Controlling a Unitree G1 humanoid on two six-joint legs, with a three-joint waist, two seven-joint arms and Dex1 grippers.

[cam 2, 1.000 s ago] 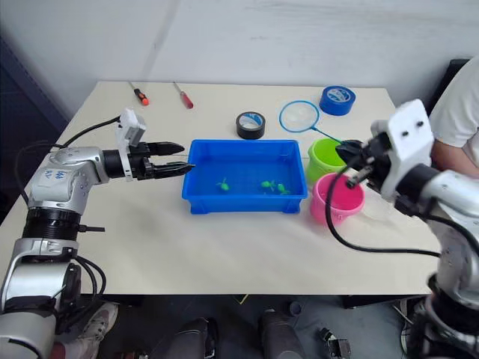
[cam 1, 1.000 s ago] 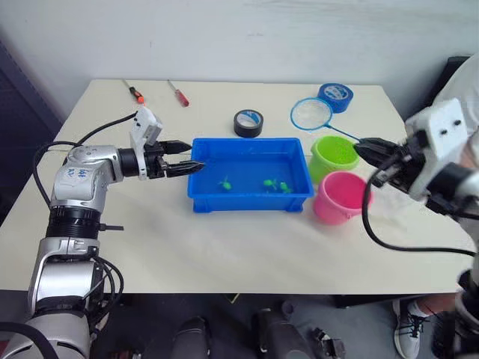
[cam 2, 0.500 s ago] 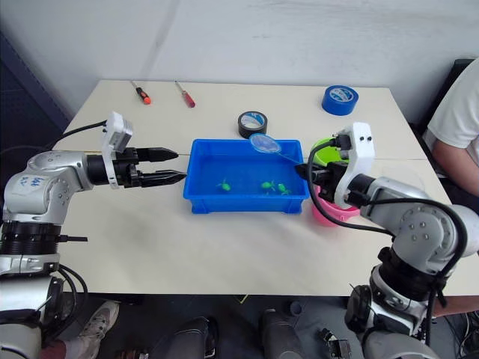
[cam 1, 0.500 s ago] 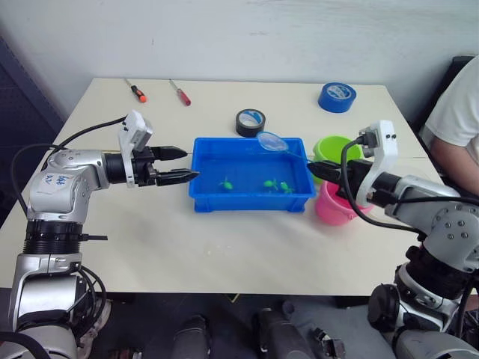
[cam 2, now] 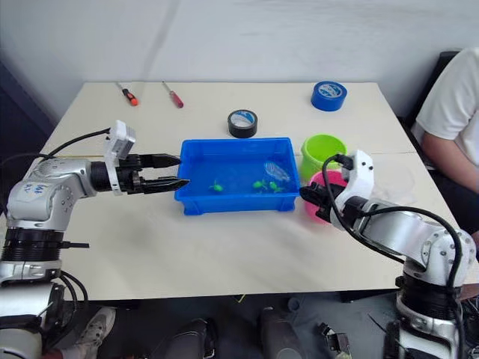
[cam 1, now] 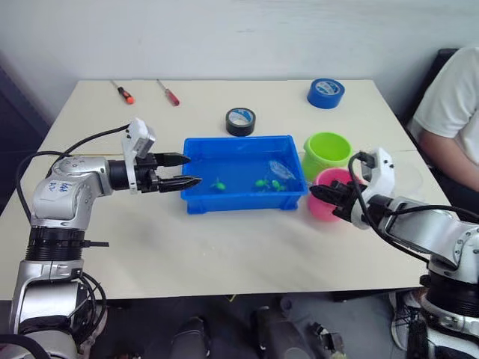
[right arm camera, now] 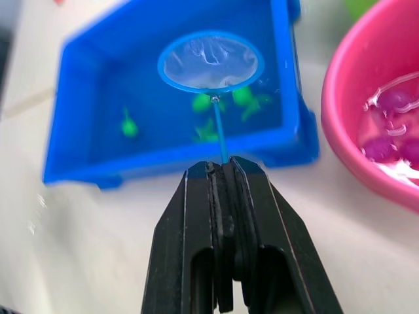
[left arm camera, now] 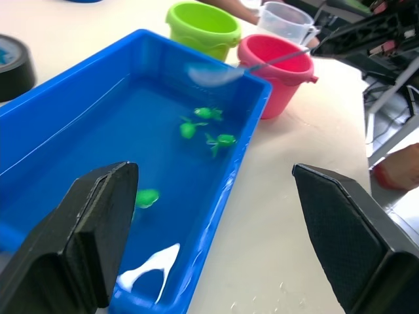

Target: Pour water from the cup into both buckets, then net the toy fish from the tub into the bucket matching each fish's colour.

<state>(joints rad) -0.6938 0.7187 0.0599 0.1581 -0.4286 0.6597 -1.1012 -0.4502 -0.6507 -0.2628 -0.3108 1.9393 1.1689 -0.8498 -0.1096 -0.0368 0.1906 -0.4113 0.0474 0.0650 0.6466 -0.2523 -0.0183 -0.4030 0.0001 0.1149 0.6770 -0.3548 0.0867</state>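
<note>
The blue tub (cam 1: 239,202) holds water and several green toy fish (cam 1: 260,182). The net (cam 1: 278,169) has its light blue hoop low inside the tub's right end, above the green fish (right arm camera: 203,103). My right gripper (cam 1: 314,192) is shut on the net's thin handle, in front of the pink bucket (cam 1: 331,179). Pink shapes lie in that bucket's water (right arm camera: 391,127). The green bucket (cam 1: 326,152) stands behind the pink one. The clear cup (left arm camera: 283,19) stands beyond the pink bucket. My left gripper (cam 1: 193,169) is open at the tub's left end, holding nothing.
A black tape roll (cam 1: 239,121) lies behind the tub and a blue tape roll (cam 1: 325,92) at the back right. Two screwdrivers (cam 1: 120,93) lie at the back left. A person in a white shirt (cam 1: 449,97) sits at the table's right side.
The net has gone from behind the green bucket, over the tub, down into its right end. My right arm has dropped low. The left gripper stays open by the tub.
</note>
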